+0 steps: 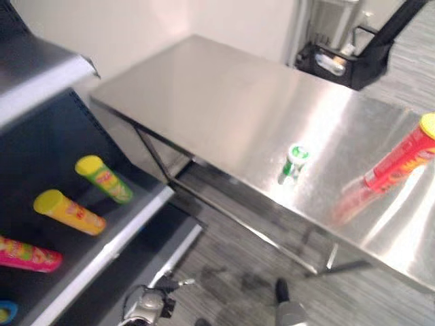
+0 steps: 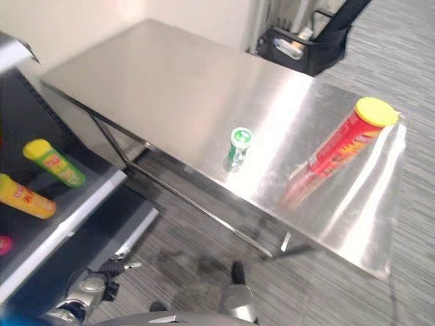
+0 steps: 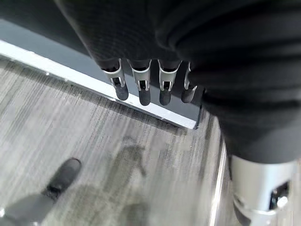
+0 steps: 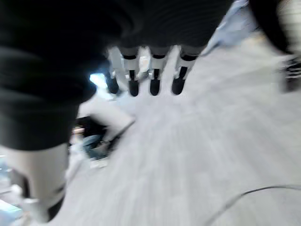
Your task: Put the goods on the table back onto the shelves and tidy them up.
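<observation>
Low at the bottom edge of the left eye view, the left robot hand (image 1: 146, 307) hangs over the grey floor (image 1: 231, 272) beside the shelf unit. Its own wrist view shows the fingers (image 3: 142, 89) straight, side by side, pointing down at the floor beside the shelf's pale front edge (image 3: 94, 84), holding nothing. The right robot hand (image 4: 150, 70) shows in its own wrist view with fingers likewise straight and relaxed, empty, above pale floor.

On the steel desk (image 1: 204, 88) two goods stand: a small green-and-white cup (image 1: 295, 161) near the front edge, upright, and a tall red tube with a yellow lid (image 1: 402, 157) towards the right end, well apart from the cup.

On the dark shelf (image 1: 47, 170) at the left stand three tubes upright: a green one with a yellow lid (image 1: 104, 178), a yellow one (image 1: 69, 212) just beside it, and a pink one (image 1: 28, 255) lower down. A blue item (image 1: 5, 311) shows partly at the corner; what it is cannot be told
</observation>
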